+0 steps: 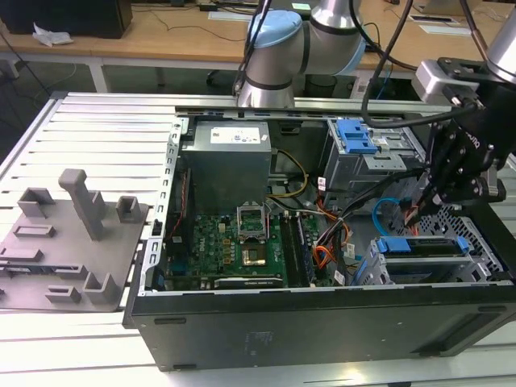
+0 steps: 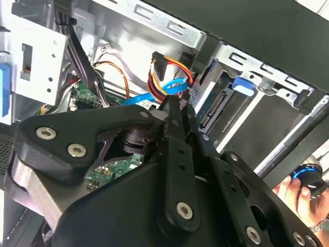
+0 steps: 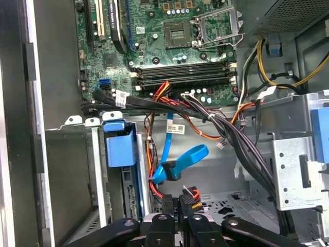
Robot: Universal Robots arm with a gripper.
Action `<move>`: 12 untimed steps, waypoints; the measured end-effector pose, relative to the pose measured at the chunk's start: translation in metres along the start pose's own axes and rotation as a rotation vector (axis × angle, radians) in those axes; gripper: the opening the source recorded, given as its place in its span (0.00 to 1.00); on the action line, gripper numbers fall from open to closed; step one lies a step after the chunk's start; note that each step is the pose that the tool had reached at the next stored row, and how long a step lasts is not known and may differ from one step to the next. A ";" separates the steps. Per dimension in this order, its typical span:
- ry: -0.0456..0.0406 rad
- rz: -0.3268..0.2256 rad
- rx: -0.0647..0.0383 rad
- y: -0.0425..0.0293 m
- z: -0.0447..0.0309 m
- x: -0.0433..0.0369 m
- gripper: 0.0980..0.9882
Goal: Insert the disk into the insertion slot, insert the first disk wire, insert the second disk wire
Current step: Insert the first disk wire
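The disk [image 1: 421, 247], in its bright blue carrier, lies seated in the insertion slot [image 1: 486, 260], the low perforated silver cage at the case's corner on the exterior view's right. My gripper [image 1: 419, 211] hangs just behind it, inside the case. In both wrist views the fingers [image 3: 169, 203] are pressed together on a small black connector of the red, yellow and black first disk wire [image 2: 165, 78]. The second disk wire [image 3: 186, 157], a light-blue flat loop, lies loose beside the fingertips [image 2: 172, 110]. The disk's connector edge [image 2: 216, 105] faces the gripper closely.
A grey power supply box [image 1: 226, 161], the motherboard [image 1: 234, 242] and a taller grey cage with a blue latch [image 1: 355, 137] crowd the case. Black cable bundles [image 3: 231, 139] cross near the gripper. A grey fixture plate [image 1: 64, 242] lies outside. A person's hand [image 2: 294, 191] holds a control.
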State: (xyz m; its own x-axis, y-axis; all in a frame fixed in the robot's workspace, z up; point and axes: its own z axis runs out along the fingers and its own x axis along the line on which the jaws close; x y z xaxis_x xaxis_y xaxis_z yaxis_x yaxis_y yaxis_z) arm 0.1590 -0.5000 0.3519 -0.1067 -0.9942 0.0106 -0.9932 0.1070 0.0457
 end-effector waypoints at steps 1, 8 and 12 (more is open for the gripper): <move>-0.0001 0.000 0.000 -0.0003 0.0000 0.0030 0.07; 0.0000 0.000 0.000 -0.0015 0.0001 0.0146 0.07; 0.0000 0.000 0.000 -0.0029 0.0002 0.0271 0.07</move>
State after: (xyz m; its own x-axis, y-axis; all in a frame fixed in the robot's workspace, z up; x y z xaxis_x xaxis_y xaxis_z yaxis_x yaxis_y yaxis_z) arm 0.1590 -0.5272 0.3519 -0.1067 -0.9942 0.0106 -0.9932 0.1071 0.0457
